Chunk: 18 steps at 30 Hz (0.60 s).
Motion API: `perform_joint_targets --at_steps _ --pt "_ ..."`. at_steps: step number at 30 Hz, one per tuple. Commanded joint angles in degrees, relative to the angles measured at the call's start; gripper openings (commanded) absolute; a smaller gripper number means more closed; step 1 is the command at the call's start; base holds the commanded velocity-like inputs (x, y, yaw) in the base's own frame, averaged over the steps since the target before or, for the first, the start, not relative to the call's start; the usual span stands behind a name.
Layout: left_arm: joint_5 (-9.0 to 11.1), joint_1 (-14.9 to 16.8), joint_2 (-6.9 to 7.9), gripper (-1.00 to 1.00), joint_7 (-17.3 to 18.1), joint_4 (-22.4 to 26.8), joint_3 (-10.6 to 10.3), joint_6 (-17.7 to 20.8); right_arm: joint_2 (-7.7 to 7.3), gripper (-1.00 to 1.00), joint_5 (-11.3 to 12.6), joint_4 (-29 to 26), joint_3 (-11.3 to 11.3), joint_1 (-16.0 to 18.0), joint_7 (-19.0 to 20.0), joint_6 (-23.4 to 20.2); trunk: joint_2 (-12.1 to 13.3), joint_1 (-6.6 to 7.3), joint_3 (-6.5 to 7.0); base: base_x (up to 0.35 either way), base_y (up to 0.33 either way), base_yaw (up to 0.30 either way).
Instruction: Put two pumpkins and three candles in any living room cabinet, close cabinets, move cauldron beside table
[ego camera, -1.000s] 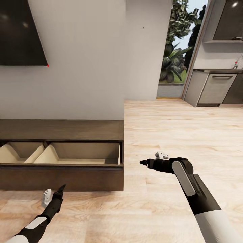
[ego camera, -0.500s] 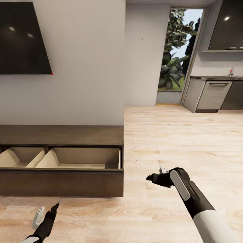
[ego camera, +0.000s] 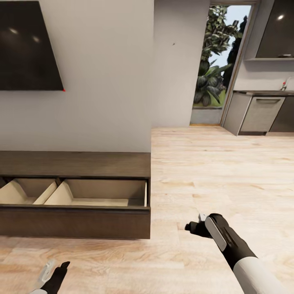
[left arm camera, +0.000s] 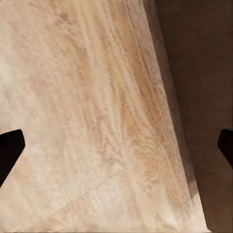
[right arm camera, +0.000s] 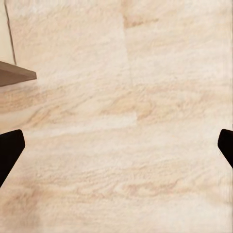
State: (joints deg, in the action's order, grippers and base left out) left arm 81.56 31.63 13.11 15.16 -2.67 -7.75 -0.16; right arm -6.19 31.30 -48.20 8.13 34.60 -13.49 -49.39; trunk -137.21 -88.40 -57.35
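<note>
The cabinet [ego camera: 81, 163] is a low dark-brown unit along the wall at the left. Its drawer [ego camera: 94, 194] is pulled out, and the pale compartments I can see hold nothing. My left gripper [ego camera: 63, 267] hangs low over the floor in front of the cabinet; its fingers [left arm camera: 9, 150] stand wide apart, open and empty, with the dark cabinet front [left arm camera: 204, 97] beside them. My right gripper [ego camera: 189, 226] hovers above the floor to the right of the cabinet's corner [right arm camera: 14, 75], open and empty. The pumpkins, candles, cauldron and table are out of view.
A dark TV [ego camera: 28, 45] hangs on the wall above the cabinet. Light wood floor [ego camera: 220, 171] stretches to the right toward a glass door with plants [ego camera: 212, 73] and grey kitchen units [ego camera: 261, 114].
Both arms have drawn back and lower in the head view, the left almost to the bottom edge. The head view itself has shifted a little. The drawer stays pulled out.
</note>
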Motion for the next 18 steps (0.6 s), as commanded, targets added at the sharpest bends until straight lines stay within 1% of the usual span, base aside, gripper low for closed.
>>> perform_joint_targets --at_steps 1,4,6,7,8,9,10,11,13,14,15,16,18 --pt "0.42 0.10 -0.02 1.00 -1.78 -0.25 -0.49 -0.02 -0.08 1.00 0.35 0.34 0.27 -0.01 -0.51 0.46 0.39 0.24 0.04 0.000 0.000 0.003" --pt "0.22 0.10 -0.02 1.00 -3.45 -0.28 -0.50 -0.02 -0.08 1.00 0.19 0.69 0.29 -0.04 -0.46 0.89 1.59 0.90 0.30 0.000 0.000 0.002" --pt "-0.43 0.10 -0.02 1.00 -4.02 -0.30 -0.51 -0.06 -0.06 1.00 0.13 1.12 0.34 -0.05 -0.43 1.37 2.39 1.34 0.47 0.000 0.000 0.000" --pt "-1.50 0.10 -0.02 1.00 -4.35 -0.31 -0.51 -0.08 -0.05 1.00 0.10 1.69 0.37 -0.05 -0.41 2.06 2.80 1.56 0.56 0.000 0.000 0.000" --pt "-1.92 0.10 -0.02 1.00 -4.46 -0.33 -0.51 -0.09 -0.05 1.00 0.10 1.83 0.38 -0.05 -0.41 2.30 3.20 1.78 0.64 0.000 0.000 0.000" --pt "-2.80 0.10 -0.02 1.00 -4.79 -0.33 -0.54 -0.09 -0.05 1.00 0.09 2.06 0.38 -0.05 -0.40 2.71 3.60 2.00 0.73 0.000 0.000 0.014" --pt "-4.10 0.10 -0.02 1.00 -6.01 -0.32 -0.57 -0.10 -0.05 1.00 0.08 2.36 0.39 -0.05 -0.40 3.06 4.00 2.21 0.82 0.000 0.000 0.053" --pt "-5.73 0.10 -0.03 1.00 -9.26 -0.31 -0.59 -0.07 -0.05 1.00 0.08 2.60 0.40 -0.06 -0.25 3.27 4.40 2.43 0.91 0.000 0.000 0.117" --pt "-6.49 0.10 -0.03 1.00 -11.06 -0.26 -0.59 -0.05 -0.05 1.00 0.08 2.66 0.38 -0.06 -0.17 3.33 5.20 2.87 1.12 0.000 0.000 0.149" --pt "-7.43 0.10 -0.03 1.00 -13.36 -0.21 -0.55 -0.03 -0.05 1.00 0.08 2.74 0.39 -0.06 -0.09 3.37 5.60 3.09 1.24 0.000 0.000 0.206" --pt "-7.82 0.10 -0.03 1.00 -14.37 -0.18 -0.54 0.00 -0.05 1.00 0.08 2.79 0.39 -0.06 -0.07 3.39 6.00 3.31 1.36 0.000 0.000 0.223" --pt "-8.07 0.10 -0.02 1.00 -15.04 -0.17 -0.53 0.03 0.00 1.00 0.08 2.94 0.46 -0.06 -0.06 3.40 6.41 3.53 1.49 0.000 0.000 0.235" --pt "-8.37 0.10 -0.03 1.00 -15.88 -0.10 -0.52 0.06 0.18 1.00 0.07 4.42 1.66 -0.06 -0.05 3.42 7.21 3.97 1.76 0.000 0.000 0.234"
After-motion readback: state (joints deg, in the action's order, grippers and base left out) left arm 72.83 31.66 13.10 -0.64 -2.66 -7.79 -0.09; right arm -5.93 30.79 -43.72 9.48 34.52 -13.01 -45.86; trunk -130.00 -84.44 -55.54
